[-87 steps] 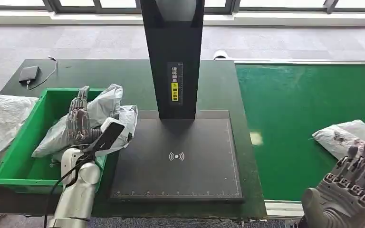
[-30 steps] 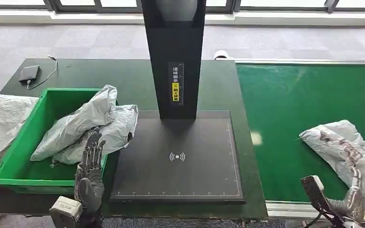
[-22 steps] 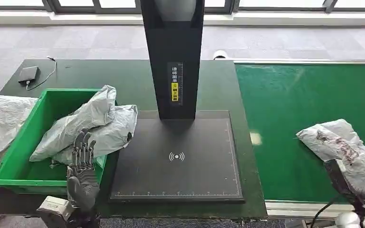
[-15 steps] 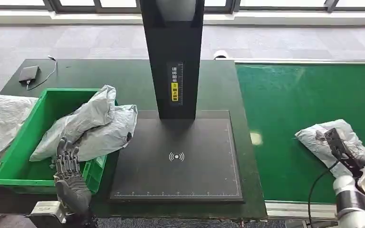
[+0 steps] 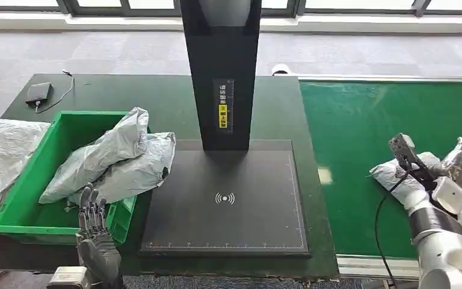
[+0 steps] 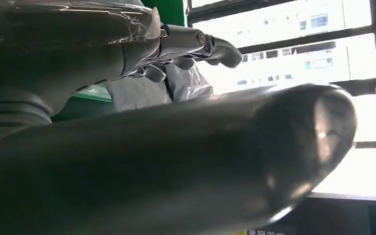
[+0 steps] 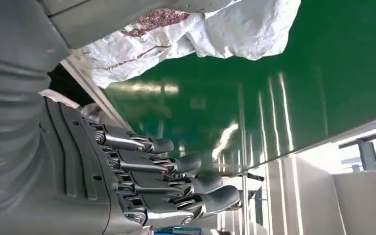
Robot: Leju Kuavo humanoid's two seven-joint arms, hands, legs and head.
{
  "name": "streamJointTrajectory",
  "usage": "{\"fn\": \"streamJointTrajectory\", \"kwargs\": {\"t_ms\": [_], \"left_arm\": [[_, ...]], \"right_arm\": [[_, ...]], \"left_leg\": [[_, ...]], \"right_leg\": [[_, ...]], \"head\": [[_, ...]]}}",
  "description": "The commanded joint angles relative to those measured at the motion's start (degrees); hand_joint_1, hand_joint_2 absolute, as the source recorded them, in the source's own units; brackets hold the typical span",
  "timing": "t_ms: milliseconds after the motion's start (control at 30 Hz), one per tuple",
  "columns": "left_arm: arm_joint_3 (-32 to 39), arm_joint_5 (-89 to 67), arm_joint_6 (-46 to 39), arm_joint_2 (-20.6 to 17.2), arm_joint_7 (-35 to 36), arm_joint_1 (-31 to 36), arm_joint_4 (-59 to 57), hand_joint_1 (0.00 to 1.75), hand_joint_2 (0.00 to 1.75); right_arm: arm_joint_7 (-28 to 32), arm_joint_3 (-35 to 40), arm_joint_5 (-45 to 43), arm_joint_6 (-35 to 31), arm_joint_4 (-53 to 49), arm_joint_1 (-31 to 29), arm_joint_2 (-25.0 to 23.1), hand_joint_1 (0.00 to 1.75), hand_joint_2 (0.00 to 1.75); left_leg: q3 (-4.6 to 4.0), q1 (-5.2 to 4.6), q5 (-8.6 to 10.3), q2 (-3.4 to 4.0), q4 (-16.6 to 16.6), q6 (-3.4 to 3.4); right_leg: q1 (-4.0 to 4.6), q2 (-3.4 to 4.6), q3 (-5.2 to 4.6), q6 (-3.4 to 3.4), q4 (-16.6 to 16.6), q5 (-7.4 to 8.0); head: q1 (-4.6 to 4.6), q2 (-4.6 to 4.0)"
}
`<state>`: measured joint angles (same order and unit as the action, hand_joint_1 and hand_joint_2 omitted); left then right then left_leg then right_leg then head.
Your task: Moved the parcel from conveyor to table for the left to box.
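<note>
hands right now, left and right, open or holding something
Left robot hand: open, fingers apart, holding nothing, near the green bin.
Right robot hand: open over the parcel on the conveyor, not gripping it.

We saw the dark table (image 5: 156, 96) carrying a green bin (image 5: 18, 205), black scanner pad (image 5: 225, 205), small black device (image 5: 38, 93); the conveyor (image 5: 361, 120) carried a parcel (image 5: 391, 174).

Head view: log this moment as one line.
right hand: open, at parcel on conveyor | left hand: open, by green bin
</note>
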<state>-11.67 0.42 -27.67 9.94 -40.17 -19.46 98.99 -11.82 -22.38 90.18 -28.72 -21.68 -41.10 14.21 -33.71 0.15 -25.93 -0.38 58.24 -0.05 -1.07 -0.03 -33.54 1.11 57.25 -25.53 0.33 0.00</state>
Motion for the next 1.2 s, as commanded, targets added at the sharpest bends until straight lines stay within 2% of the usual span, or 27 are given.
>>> {"fn": "streamJointTrajectory", "kwargs": {"t_ms": [33,133,167,367,467,700,933,1100,1133,1167,1200], "left_arm": [[-2.0,0.7,0.0,-3.0,0.2,0.4,-1.8,0.00,0.00],[-1.5,1.5,2.7,-3.3,0.2,1.5,-2.3,0.00,0.00],[-1.4,1.1,3.4,-3.4,0.2,2.1,-2.9,0.00,0.00],[1.4,-0.2,7.4,-2.6,0.2,2.6,-4.2,0.00,0.00],[3.0,-0.5,9.9,-2.0,0.2,2.8,-5.5,0.00,0.00],[4.4,-1.3,11.5,-0.8,0.3,2.3,-4.7,0.00,0.00],[8.7,-5.8,18.2,3.6,2.9,0.8,-1.4,0.00,0.00],[11.3,-8.7,20.7,6.4,3.4,1.2,-0.8,0.00,0.00],[11.6,-8.7,20.6,6.7,3.4,1.1,-0.4,0.00,0.00],[11.8,-8.9,20.6,6.9,3.4,1.2,-0.1,0.00,0.00],[12.1,-9.3,20.6,7.2,3.7,1.1,0.4,0.00,0.00]], "right_arm": [[-0.1,2.4,-0.2,1.0,5.1,-3.3,-0.8,0.00,1.75],[-0.5,2.1,-0.3,3.3,5.5,-2.5,-0.1,0.00,1.75],[-0.7,1.8,-0.2,6.1,6.0,-2.0,0.2,0.00,1.75],[-3.8,-1.7,-1.6,13.7,6.8,4.8,1.5,0.00,1.75],[-5.9,-3.9,-2.2,18.2,7.1,6.3,2.4,0.00,1.75],[-5.7,-5.1,-2.5,20.2,6.7,7.2,2.9,0.00,1.75],[-5.7,-8.1,-2.3,21.3,5.4,11.8,1.4,0.00,1.75],[-1.1,-9.5,-2.0,19.9,3.7,15.9,-1.7,0.02,1.75],[-0.8,-9.5,-1.9,20.1,3.8,15.8,-2.3,0.79,1.75],[-0.8,-9.2,-1.5,20.4,3.9,15.9,-2.8,1.75,1.75],[-1.0,-9.1,-1.2,20.6,3.5,16.0,-3.4,1.75,1.75]], "left_leg": [[0.19,0.02,0.02,0.36,-0.3,-0.08],[0.11,0.01,0.00,0.15,-0.1,-0.05],[0.12,0.02,0.02,0.11,-0.2,-0.05],[0.22,0.08,0.05,-0.17,-0.2,-0.03],[0.21,0.06,0.04,-0.23,-0.2,-0.03],[0.09,0.03,-0.02,-0.06,-0.1,-0.02],[0.11,0.06,-0.05,0.00,-0.1,-0.02],[0.11,0.11,-0.07,-0.27,-0.1,0.01],[0.15,0.13,-0.07,-0.29,-0.1,0.00],[0.18,0.11,-0.08,-0.27,-0.2,-0.01],[0.13,0.13,-0.10,-0.32,-0.1,-0.01]], "right_leg": [[0.04,0.30,0.06,-0.18,-0.2,0.11],[0.03,0.11,0.04,-0.12,-0.1,0.03],[0.04,0.07,0.07,-0.13,-0.1,0.04],[0.10,-0.20,0.28,-0.09,-0.3,0.01],[0.08,-0.26,0.27,-0.08,-0.3,-0.03],[0.05,-0.08,0.10,-0.06,-0.2,-0.03],[0.08,-0.04,0.13,-0.04,-0.2,-0.03],[0.12,-0.27,0.23,0.03,-0.3,-0.11],[0.14,-0.30,0.28,-0.02,-0.3,-0.11],[0.13,-0.30,0.30,-0.05,-0.3,-0.12],[0.14,-0.34,0.30,-0.02,-0.2,-0.13]], "head": [[0.00,0.00],[0.00,0.00],[0.00,0.00],[0.00,-0.02],[0.00,0.00],[0.00,0.00],[0.00,0.00],[0.00,0.00],[0.00,0.00],[0.00,0.00],[0.00,0.00]]}}
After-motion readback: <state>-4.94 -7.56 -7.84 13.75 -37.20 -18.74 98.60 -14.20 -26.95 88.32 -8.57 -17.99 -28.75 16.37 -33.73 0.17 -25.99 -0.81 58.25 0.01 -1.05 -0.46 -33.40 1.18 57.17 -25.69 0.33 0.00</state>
